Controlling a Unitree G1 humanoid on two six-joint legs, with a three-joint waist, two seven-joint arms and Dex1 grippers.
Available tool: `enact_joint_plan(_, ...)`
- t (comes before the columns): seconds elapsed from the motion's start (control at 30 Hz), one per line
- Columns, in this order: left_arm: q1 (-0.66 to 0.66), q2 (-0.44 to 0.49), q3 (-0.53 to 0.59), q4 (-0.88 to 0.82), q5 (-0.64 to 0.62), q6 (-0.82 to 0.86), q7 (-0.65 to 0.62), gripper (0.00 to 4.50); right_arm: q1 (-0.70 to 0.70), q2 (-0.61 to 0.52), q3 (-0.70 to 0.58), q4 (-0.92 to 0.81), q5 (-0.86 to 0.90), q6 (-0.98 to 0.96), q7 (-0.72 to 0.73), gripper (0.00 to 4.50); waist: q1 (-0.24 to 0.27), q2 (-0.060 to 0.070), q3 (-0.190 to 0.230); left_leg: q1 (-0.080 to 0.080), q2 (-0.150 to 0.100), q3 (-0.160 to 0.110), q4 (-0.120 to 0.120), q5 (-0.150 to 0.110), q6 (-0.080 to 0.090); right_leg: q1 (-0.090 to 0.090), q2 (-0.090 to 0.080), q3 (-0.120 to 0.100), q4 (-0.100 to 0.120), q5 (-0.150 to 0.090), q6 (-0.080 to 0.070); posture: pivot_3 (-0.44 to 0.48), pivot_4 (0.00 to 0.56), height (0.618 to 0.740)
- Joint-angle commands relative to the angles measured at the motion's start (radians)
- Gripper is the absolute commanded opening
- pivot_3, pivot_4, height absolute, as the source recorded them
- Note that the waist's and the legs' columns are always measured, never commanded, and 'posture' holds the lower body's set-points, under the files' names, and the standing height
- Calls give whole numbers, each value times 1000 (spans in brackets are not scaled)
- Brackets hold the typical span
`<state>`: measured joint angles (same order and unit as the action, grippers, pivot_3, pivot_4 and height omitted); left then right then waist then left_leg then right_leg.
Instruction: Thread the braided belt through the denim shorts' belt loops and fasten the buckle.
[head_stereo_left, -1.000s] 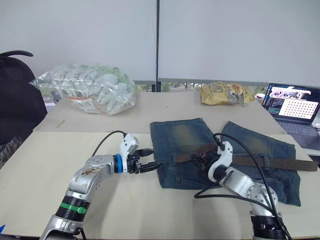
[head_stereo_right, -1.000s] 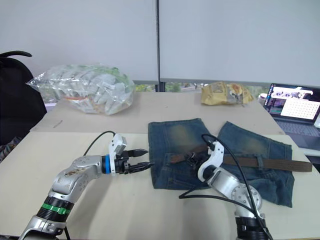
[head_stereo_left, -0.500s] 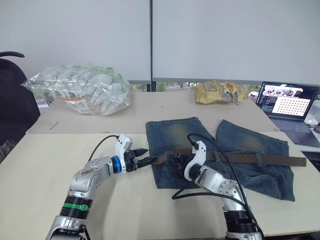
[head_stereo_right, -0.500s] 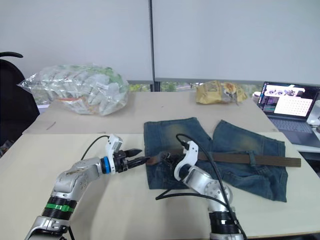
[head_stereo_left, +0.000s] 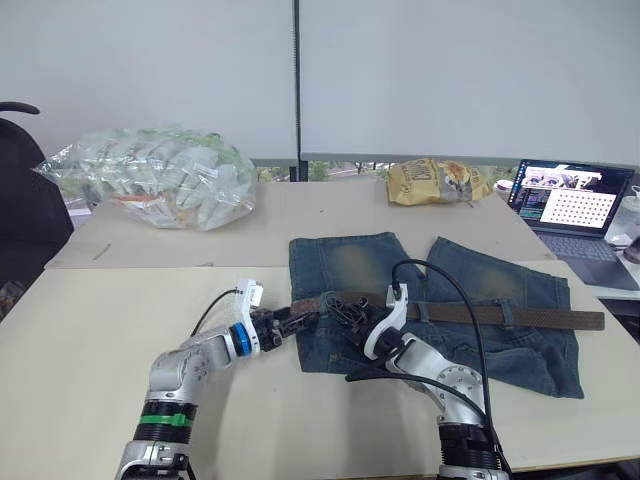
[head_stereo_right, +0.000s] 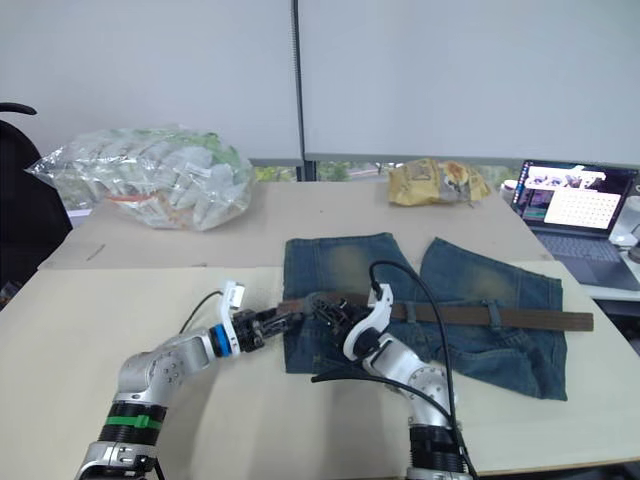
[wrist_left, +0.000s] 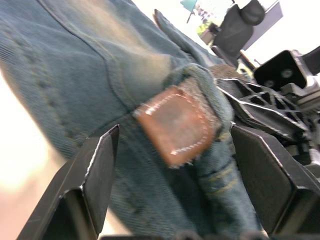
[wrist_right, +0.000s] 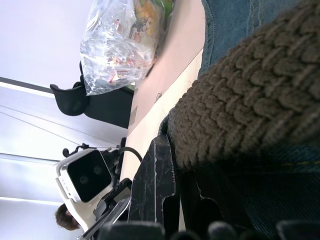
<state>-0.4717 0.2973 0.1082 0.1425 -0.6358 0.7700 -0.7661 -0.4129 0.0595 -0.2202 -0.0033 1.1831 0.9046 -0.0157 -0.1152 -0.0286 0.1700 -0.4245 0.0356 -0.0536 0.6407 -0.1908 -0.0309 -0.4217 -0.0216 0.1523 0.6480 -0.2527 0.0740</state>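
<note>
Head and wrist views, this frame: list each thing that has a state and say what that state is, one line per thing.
Blue denim shorts: lying flat on the table.
Dark brown braided belt: laid along the waistband, leather-tipped end poking out at the shorts' edge.
Left gripper: open, fingers either side of the belt tip.
Right gripper: on the belt at the waistband; grip unclear.
Laptop: open, screen lit.
Clear plastic bag: full.

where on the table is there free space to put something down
Bare table on the robot's left, bordered by the clear plastic bag and left gripper. Crowded where the denim shorts, braided belt and right gripper meet.
</note>
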Motion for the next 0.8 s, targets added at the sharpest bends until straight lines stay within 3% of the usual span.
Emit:
enact_joint_plan(0.03,-19,-7,34,-36,-43,11,9,2524,-1,4,2,-39,17,0,28,0,-1,0,0,0,0,0,0,0,0,0,0,0,0,0,0,0,150,740)
enact_joint_plan(0.27,-21,-16,45,-38,-59,12,28,139,23,1,19,-49,-15,-6,40,0,1,0,0,0,0,0,0,0,0,0,0,0,0,0,0,0,150,740)
enact_joint_plan(0.33,-13,-15,41,-45,-57,13,26,39,34,0,27,-62,-32,-12,50,0,1,0,0,-1,-1,0,0,0,0,0,0,0,0,0,0,0,150,740)
enact_joint_plan(0.5,21,12,34,-47,-21,-12,25,0,112,-63,70,-190,-29,32,125,1810,3,0,0,0,-1,0,0,0,0,0,0,0,0,0,0,0,150,740)
enact_joint_plan(0.6,36,57,35,-34,25,-45,39,0,202,-195,104,-331,-20,64,241,2813,7,0,0,-1,-1,0,0,0,0,0,-1,0,-1,-1,1,0,150,740)
enact_joint_plan(0.73,26,162,31,17,140,-139,59,0,283,-389,48,-469,37,71,381,4245,14,0,0,-1,-1,0,0,0,0,0,-1,0,-1,-1,1,0,150,740)
enact_joint_plan(0.8,15,203,34,46,181,-183,60,0,304,-473,4,-489,38,51,433,4480,16,0,0,1,-1,0,0,0,0,1,-1,0,-1,-1,1,0,150,740)
